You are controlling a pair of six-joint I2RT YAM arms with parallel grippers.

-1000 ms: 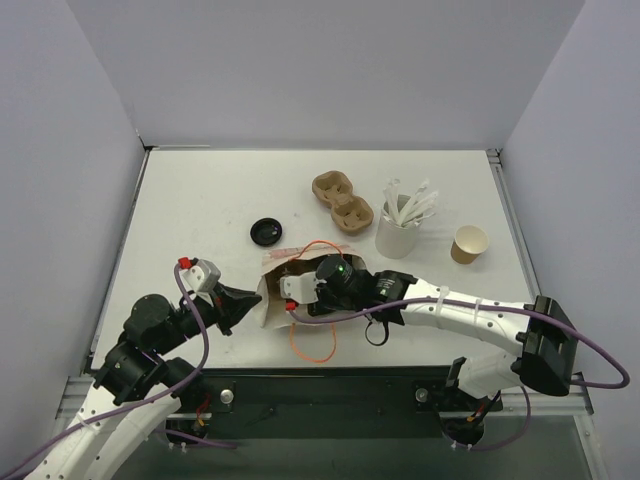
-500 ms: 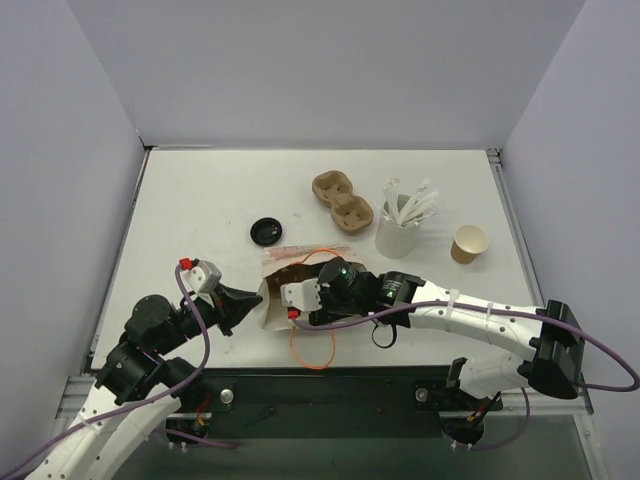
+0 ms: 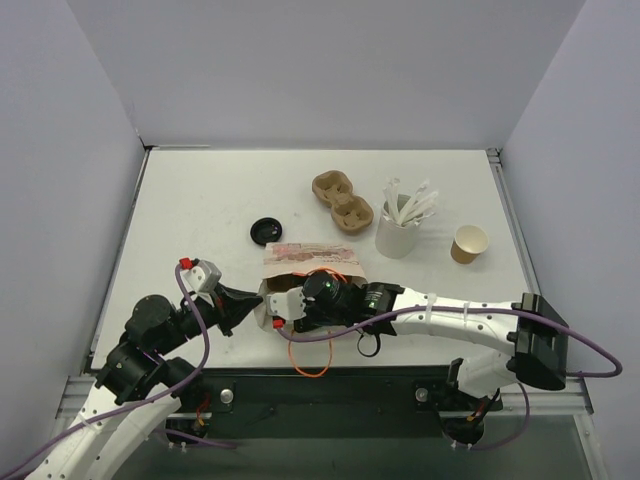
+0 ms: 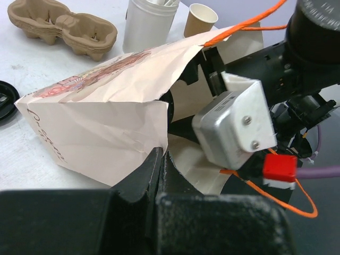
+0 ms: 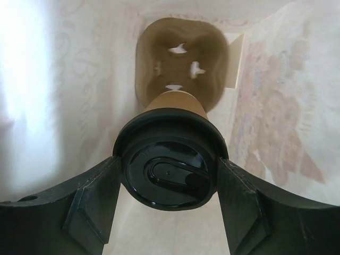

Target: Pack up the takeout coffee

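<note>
Seating the lidded takeout coffee (image 5: 169,143) in the carrier (image 5: 183,58) deep inside the paper bag (image 4: 101,122), by my reading — right gripper (image 5: 167,180) spread wide, clasping its lid, left gripper (image 4: 159,159) clamped tight on the bag's mouth — next: push home, then let go

the top view looks down from high at the near edge, far enough off to take in the whole table (image 3: 200,200). the left wrist view sits low, just beside the bag (image 4: 106,122), facing its open mouth; past it lie the carrier (image 4: 64,29), white cup (image 4: 149,26) and brown cup (image 4: 199,20). the right wrist view is inside the bag, facing its bottom, with a lidded cup (image 5: 170,170) very close in front. top and left wrist views share the bag, carrier and both open cups.
</note>
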